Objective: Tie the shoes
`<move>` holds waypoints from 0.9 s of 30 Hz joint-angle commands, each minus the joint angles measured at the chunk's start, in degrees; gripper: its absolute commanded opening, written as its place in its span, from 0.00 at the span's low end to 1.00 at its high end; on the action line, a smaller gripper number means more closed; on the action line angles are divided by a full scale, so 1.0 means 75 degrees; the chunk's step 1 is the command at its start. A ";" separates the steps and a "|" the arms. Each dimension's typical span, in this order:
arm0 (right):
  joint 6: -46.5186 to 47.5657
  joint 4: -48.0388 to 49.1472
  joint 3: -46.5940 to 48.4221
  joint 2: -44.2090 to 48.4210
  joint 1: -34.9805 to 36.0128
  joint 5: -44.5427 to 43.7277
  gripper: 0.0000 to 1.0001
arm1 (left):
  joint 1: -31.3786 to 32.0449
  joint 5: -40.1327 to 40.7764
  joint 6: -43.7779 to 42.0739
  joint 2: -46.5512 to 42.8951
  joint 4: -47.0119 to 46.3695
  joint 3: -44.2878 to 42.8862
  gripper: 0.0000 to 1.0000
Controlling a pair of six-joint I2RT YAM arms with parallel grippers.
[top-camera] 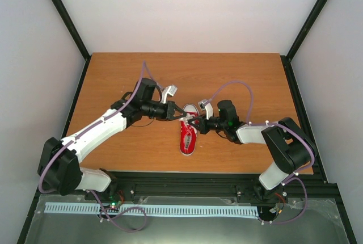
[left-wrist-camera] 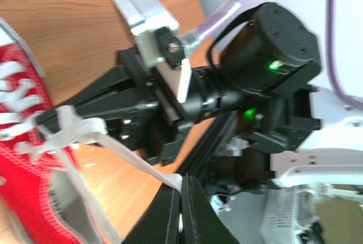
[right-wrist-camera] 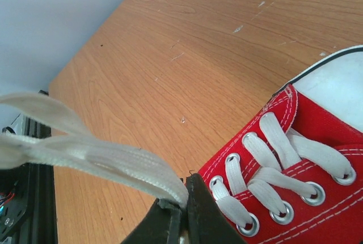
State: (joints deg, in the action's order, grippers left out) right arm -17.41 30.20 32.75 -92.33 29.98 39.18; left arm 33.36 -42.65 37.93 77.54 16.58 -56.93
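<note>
The red sneaker [top-camera: 188, 137] lies mid-table, its white toe cap pointing away from the arms. My left gripper [top-camera: 182, 114] is just left of the shoe's lace area. In the left wrist view it [left-wrist-camera: 182, 192] is shut on a white lace [left-wrist-camera: 122, 153] that runs taut back to the shoe [left-wrist-camera: 22, 164]. My right gripper [top-camera: 197, 121] is at the shoe's right side. In the right wrist view it [right-wrist-camera: 184, 201] is shut on a doubled white lace [right-wrist-camera: 113, 162] beside the eyelets of the shoe [right-wrist-camera: 306, 136]. The two grippers are close together over the shoe.
The wooden table [top-camera: 125, 79] is bounded by white walls and black corner posts. A black rail [top-camera: 187, 179] runs along the near edge. The right arm's black wrist motor [left-wrist-camera: 266, 45] fills the middle of the left wrist view.
</note>
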 commanded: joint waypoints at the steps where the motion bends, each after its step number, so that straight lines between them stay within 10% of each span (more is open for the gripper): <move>1: 0.0072 -0.0213 0.0086 0.0042 -0.0030 -0.0342 0.03 | -0.0083 0.0986 -0.1537 -0.0438 0.1667 -0.0830 0.01; 11: 0.0201 -0.0630 0.0285 0.0144 -0.0024 -0.0159 0.05 | -0.0066 0.3063 -0.2677 -0.0210 0.2676 -0.0780 0.01; 20: -0.0020 -0.1837 -0.0165 0.1836 -0.0038 -0.0795 0.70 | -0.0066 0.3689 -0.2731 -0.0486 -0.0175 0.1222 0.01; 27: -0.0387 -0.2172 -0.0946 0.2652 -0.0083 -0.1815 0.78 | -0.0066 0.3865 -0.3016 -0.0814 -0.2081 0.2420 0.01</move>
State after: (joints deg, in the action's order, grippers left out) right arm -18.31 16.01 29.50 -72.42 29.61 30.98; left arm 33.10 -14.98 18.13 73.93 13.96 -41.91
